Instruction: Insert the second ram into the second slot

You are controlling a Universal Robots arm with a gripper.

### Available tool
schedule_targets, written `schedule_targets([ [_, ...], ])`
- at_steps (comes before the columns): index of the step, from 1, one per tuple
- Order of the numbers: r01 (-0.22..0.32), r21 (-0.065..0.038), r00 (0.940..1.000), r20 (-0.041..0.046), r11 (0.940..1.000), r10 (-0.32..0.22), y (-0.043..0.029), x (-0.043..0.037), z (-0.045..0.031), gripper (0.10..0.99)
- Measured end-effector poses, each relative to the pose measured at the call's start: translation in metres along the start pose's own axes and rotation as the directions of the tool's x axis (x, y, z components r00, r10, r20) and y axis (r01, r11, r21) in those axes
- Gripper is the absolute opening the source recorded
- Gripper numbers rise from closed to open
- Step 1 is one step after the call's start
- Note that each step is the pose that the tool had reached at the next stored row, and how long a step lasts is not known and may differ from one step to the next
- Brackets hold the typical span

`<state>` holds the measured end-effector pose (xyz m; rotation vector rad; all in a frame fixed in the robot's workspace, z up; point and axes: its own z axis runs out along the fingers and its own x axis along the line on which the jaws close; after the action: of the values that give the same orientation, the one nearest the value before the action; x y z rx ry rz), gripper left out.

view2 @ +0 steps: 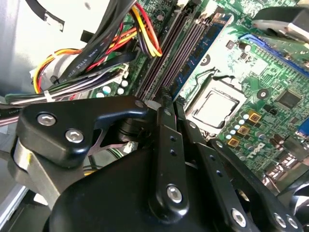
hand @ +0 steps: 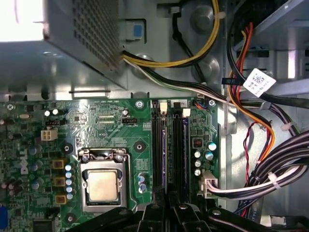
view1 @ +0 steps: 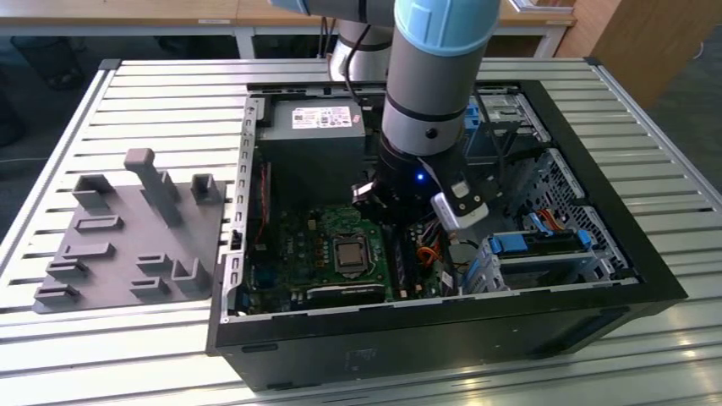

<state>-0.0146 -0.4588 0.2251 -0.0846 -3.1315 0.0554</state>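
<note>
The second ram (hand: 164,159) is a thin blue stick seen edge-on. It stands among the black memory slots (hand: 176,150) on the green motherboard of an open computer case. In the second wrist view the second ram (view2: 195,60) runs along the slots (view2: 166,53) right up to my fingertips. My gripper (view2: 166,99) is shut, with its black fingers (hand: 157,208) pressed together over the stick's near end. The exterior view has the gripper (view1: 390,216) reaching straight down into the case over the slots. How deep the stick sits in its slot is hidden.
A processor socket (hand: 102,186) lies beside the slots. Bundled cables (hand: 270,174) run close on their other side. The power supply box (view1: 310,127) stands at the case's back, and a drive cage (view1: 542,245) on the exterior view's right. A grey fixture (view1: 124,245) sits outside the case on the slatted table.
</note>
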Motion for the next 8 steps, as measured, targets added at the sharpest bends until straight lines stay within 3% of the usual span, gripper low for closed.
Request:
schedule_targets([
  [8,0.008,-0.003,1.0,0.0001,1.0,-0.008,0.0012,0.0,0.0037,0.137],
])
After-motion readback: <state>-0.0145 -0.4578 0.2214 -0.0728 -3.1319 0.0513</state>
